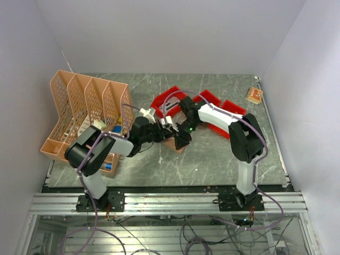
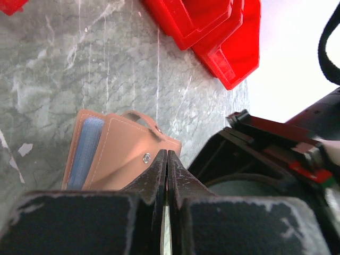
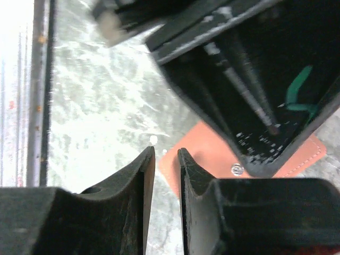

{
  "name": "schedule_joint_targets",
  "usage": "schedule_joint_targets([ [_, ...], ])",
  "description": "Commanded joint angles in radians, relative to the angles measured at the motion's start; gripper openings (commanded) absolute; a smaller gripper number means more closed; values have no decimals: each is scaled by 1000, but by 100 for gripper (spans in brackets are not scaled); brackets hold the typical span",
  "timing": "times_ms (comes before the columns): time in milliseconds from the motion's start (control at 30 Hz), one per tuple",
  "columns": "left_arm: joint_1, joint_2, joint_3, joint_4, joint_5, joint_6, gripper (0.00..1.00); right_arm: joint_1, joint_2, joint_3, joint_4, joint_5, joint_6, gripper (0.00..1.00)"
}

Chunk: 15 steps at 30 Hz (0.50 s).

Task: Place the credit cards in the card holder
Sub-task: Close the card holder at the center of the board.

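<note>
Where we look for readable text, the only candidate is a small orange object [image 1: 254, 95] at the far right corner of the desk [image 1: 212, 154]; its markings are too small to read.

The card holder [image 2: 130, 151] lies flat on the desk between the two arms, in front of the red bins [image 2: 212, 26]. A light blue card [image 2: 85, 151] sits tucked in the pocket at the holder's left side, as the left wrist view shows it. A metal snap [image 2: 146, 157] shows on the tan flap.

The left fingers [image 2: 151, 180] are pressed together with no gap. Their tips meet over the holder by its far edge, just beside the snap. They do not pinch the leather.

The right fingers [image 3: 138, 180] stand narrowly apart, and the desk shows through the gap. Their tips sit at the holder's corner. The holder extends beyond them and to the right, partly under the left arm's black housing.
</note>
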Motion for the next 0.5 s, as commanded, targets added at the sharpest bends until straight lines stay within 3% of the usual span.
schedule_joint_targets([
  [0,5,-89,-27,-82,-71,88,9,-29,-100,21,-124,-128,-151,25],
  [167,5,-198,-50,-275,-171,168,10,-120,-211,-45,-1,-129,-116,35],
  [233,4,-224,-60,-328,-203,192,14,-135,-268,-102,108,-79,-73,51],
  [300,4,-222,-68,-337,-215,204,21,-136,-312,-170,208,-33,-51,58],
  [467,5,-139,-53,-236,-163,223,31,-134,-309,-206,316,2,-13,59],
])
